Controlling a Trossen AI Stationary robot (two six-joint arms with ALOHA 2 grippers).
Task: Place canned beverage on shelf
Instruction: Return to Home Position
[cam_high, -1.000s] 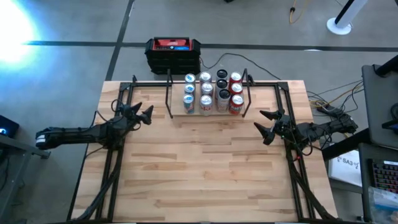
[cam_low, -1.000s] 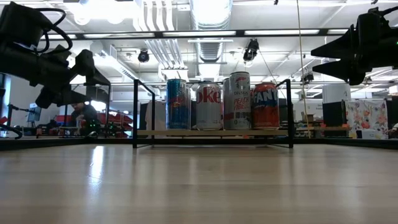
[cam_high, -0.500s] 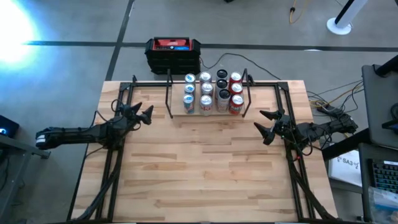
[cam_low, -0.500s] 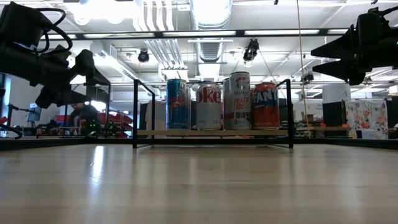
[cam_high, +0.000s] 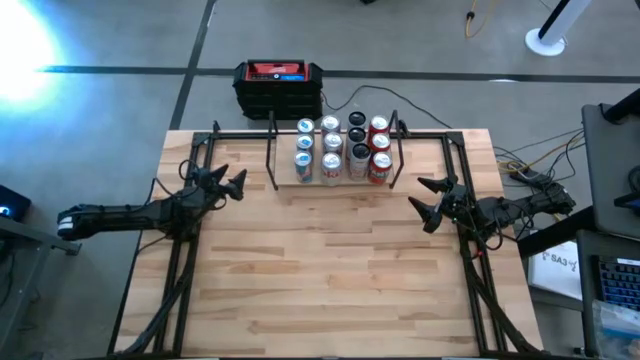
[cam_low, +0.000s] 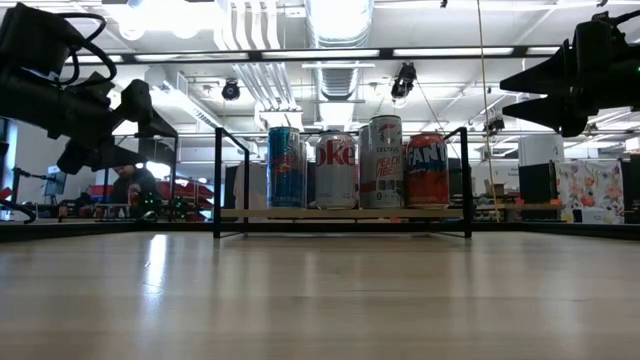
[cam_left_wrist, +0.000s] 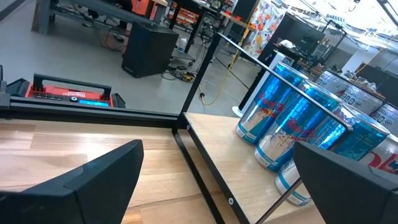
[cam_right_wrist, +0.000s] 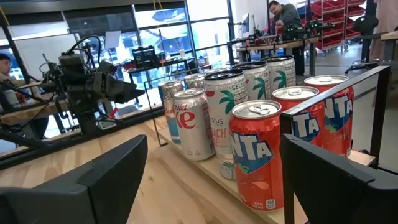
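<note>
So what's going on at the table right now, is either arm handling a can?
Neither arm is handling anything. The cans all stand upright on the shelf near the back edge of the table, lined up by kind. The left gripper hovers open and empty over the table's left side, and the right gripper hovers open and empty over its right side. Both are apart from the shelf.
</note>
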